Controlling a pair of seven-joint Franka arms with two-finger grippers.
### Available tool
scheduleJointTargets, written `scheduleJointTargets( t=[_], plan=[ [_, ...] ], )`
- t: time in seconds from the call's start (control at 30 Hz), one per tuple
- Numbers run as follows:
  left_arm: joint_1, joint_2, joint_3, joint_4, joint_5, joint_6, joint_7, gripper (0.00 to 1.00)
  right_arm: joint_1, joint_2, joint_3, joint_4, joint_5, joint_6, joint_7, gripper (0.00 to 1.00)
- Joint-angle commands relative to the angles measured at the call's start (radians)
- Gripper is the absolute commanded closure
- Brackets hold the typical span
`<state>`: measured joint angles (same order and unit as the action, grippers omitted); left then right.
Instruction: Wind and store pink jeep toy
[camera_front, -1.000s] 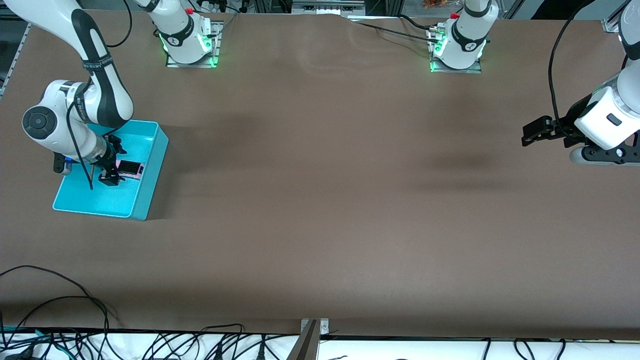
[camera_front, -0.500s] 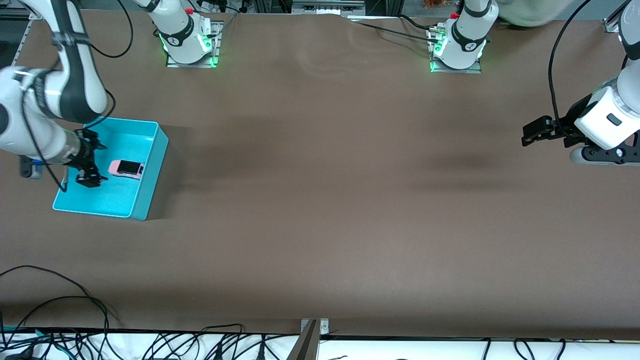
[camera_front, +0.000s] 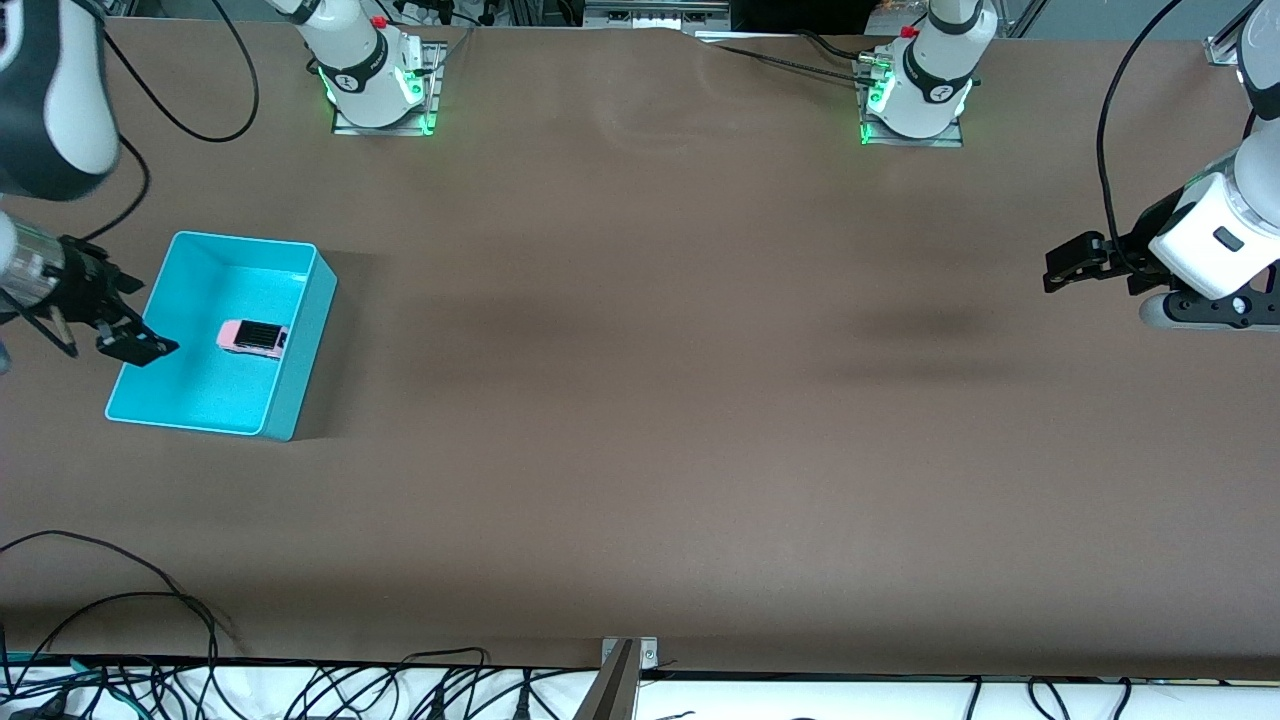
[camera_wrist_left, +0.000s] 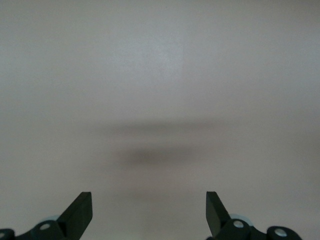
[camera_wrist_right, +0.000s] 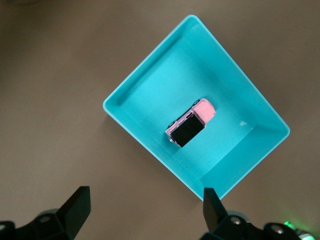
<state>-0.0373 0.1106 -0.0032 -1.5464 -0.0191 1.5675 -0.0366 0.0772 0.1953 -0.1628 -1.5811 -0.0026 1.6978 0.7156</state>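
Note:
The pink jeep toy (camera_front: 252, 338), light pink with a black roof, lies on its wheels inside the cyan bin (camera_front: 300, 350) at the right arm's end of the table. The right wrist view looks down on the jeep (camera_wrist_right: 190, 122) in the bin (camera_wrist_right: 225, 80). My right gripper (camera_front: 135, 345) hangs open and empty over the bin's outer rim; its fingertips (camera_wrist_right: 80, 200) show above bare table beside the bin. My left gripper (camera_front: 1065, 268) waits open and empty over the table at the left arm's end, with only brown tabletop between its fingers (camera_wrist_left: 82, 205).
The two arm bases (camera_front: 380, 85) (camera_front: 915, 90) stand along the table's edge farthest from the front camera. Loose black cables (camera_front: 150, 600) and a metal bracket (camera_front: 620, 660) lie at the edge nearest the camera. Brown tabletop (camera_front: 640, 400) stretches between bin and left gripper.
My right gripper has pulled away from the jeep, out of the bin and up toward the right arm's end. The jeep stays in the bin. The left arm has not moved.

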Motion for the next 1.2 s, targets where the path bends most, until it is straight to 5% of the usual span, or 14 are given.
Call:
scheduleJointTargets(
  t=[0.0,0.37,1.17],
  plan=[
    [0.005,-0.012,0.0,0.005,-0.015,-0.017,0.011,0.0,-0.007,0.013,-0.006,0.056,0.036,-0.052,-0.226,0.0],
    [0.005,-0.012,0.0,0.003,-0.015,-0.018,0.011,0.0,-0.005,-0.003,-0.004,0.135,0.027,-0.214,-0.623,0.0],
    [0.005,-0.011,0.0,0.005,-0.015,-0.023,0.011,0.0,-0.001,-0.244,0.039,-0.126,-0.022,-0.095,-0.631,0.0]
  ],
)
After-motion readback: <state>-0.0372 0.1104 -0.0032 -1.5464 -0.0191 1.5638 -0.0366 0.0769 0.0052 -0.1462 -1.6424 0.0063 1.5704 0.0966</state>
